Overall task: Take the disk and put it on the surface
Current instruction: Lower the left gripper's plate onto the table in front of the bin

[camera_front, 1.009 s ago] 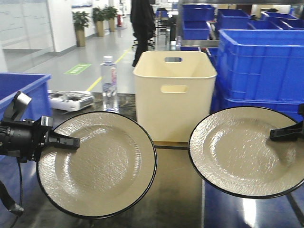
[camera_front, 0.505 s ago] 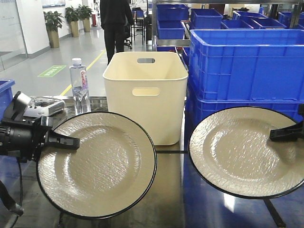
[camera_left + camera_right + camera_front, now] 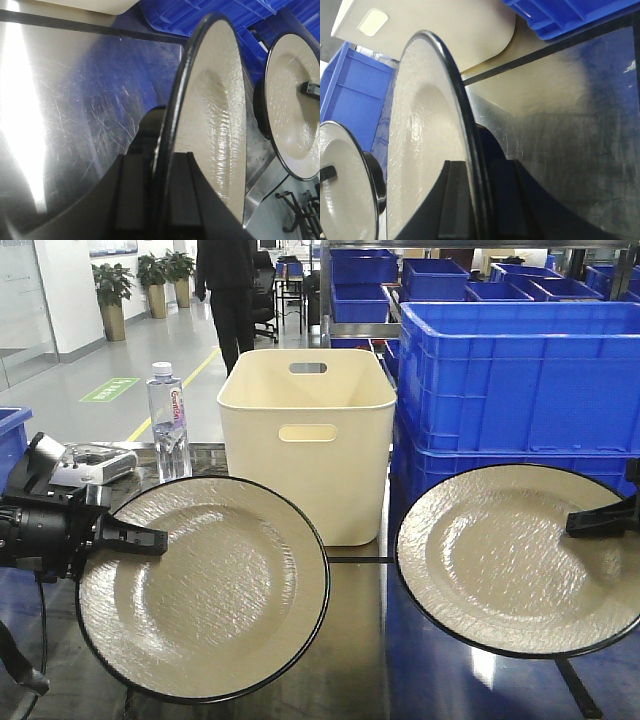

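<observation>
Two beige disks with black rims are held up above the dark glossy surface (image 3: pixel 360 660). My left gripper (image 3: pixel 150 538) is shut on the left edge of the left disk (image 3: pixel 205 585). In the left wrist view its fingers (image 3: pixel 135 200) clamp that disk's rim (image 3: pixel 220 100) edge-on over the surface (image 3: pixel 75 90). My right gripper (image 3: pixel 585 523) is shut on the right edge of the right disk (image 3: pixel 520 555). In the right wrist view the right gripper (image 3: pixel 479 200) pinches the right disk (image 3: pixel 425 140) above the surface (image 3: pixel 570 125).
A cream bin (image 3: pixel 310 430) stands behind the disks, with stacked blue crates (image 3: pixel 520 380) to its right. A water bottle (image 3: pixel 168 420) and a white device (image 3: pixel 90 462) sit at the back left. A person (image 3: pixel 230 290) stands in the aisle beyond.
The background slid left in the front view a second ago, then settled. Both disks stay in the same place in the view, still gripped.
</observation>
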`<state>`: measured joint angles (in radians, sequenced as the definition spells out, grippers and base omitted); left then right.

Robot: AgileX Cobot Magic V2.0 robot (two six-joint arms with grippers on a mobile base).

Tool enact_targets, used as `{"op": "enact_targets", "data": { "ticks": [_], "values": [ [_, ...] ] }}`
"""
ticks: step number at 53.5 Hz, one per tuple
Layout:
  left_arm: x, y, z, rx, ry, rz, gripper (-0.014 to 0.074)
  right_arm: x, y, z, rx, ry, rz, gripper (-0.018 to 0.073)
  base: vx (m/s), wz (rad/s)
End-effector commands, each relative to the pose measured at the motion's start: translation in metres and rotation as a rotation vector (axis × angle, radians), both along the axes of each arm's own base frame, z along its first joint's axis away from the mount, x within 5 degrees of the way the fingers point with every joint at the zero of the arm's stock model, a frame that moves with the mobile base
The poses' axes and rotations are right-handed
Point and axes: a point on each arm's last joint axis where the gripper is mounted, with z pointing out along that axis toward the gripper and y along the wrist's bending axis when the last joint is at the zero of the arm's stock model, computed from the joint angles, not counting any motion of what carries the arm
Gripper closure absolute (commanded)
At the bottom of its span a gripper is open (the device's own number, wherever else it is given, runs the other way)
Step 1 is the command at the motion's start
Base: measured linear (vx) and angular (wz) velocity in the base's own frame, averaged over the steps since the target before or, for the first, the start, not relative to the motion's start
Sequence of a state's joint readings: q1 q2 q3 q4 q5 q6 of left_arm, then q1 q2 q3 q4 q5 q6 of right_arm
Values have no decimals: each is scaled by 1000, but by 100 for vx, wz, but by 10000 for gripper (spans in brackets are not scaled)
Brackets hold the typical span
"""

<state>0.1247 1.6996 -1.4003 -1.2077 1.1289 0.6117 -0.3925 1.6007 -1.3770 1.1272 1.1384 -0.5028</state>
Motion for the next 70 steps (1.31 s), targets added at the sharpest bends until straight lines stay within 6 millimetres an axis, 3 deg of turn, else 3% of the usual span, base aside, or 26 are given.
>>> {"op": "enact_targets", "data": {
  "ticks": [1,11,18,28,37,46,62,70],
  "values": [
    [-9,-7,43,-141,-106,32,605,-5,5,36,90,-135,-48,568,0,0],
    [-7,-6,43,-133,-134,44,605,-5,5,36,99,-139,-53,568,0,0],
    [7,-16,26,-133,-98,58,605,-3,4,41,125,-188,-73,568,0,0],
    [33,-67,-15,-182,-7,44,603,-1,5,55,269,-265,-89,568,0,0],
    [46,-107,-52,-142,-29,22,591,-2,6,59,314,-280,-85,568,0,0],
    [44,-126,-62,-93,-88,-33,477,-3,7,58,303,-285,-61,568,0,0],
    [43,-125,-62,-35,-151,-64,125,-4,8,57,270,-299,-41,568,0,0],
    [43,-120,-60,57,-270,-114,34,-4,8,55,240,-290,-34,568,0,0]
  ]
}}
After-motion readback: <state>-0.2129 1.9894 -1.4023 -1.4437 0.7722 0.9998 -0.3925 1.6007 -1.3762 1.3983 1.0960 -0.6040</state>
